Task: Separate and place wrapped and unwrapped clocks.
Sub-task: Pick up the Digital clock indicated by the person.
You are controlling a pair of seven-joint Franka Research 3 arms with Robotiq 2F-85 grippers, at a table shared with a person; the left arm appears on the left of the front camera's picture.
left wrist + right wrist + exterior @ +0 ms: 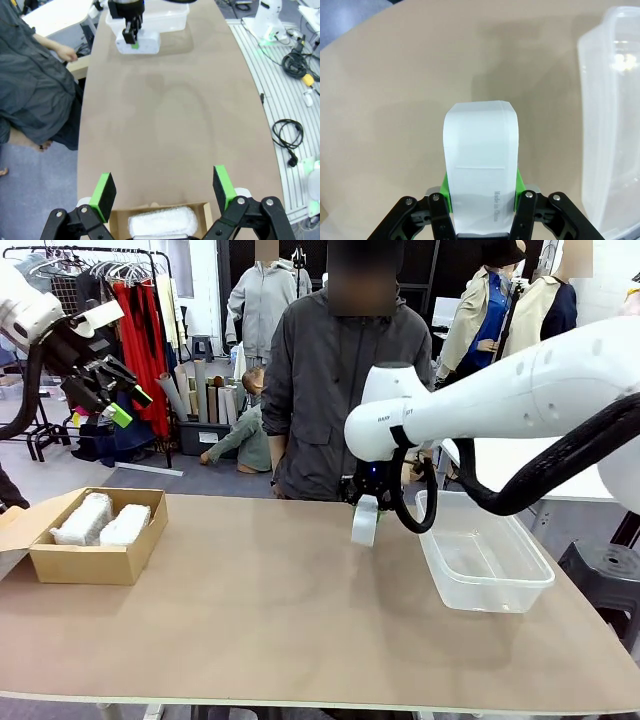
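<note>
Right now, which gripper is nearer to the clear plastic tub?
Right. The right gripper, shut on the bare clock, hangs just beside the clear tub. The left gripper is raised, open, above the cardboard box.

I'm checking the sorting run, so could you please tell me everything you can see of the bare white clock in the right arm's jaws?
The bare clock is a smooth, slim white block with rounded corners, plastic by the look of it, with no wrap on it. A faint seam crosses one face, above small grey print reading "Made in China". The right gripper is shut on its end, green pads on both sides. It hangs above the brown table, close beside the clear tub.
</note>
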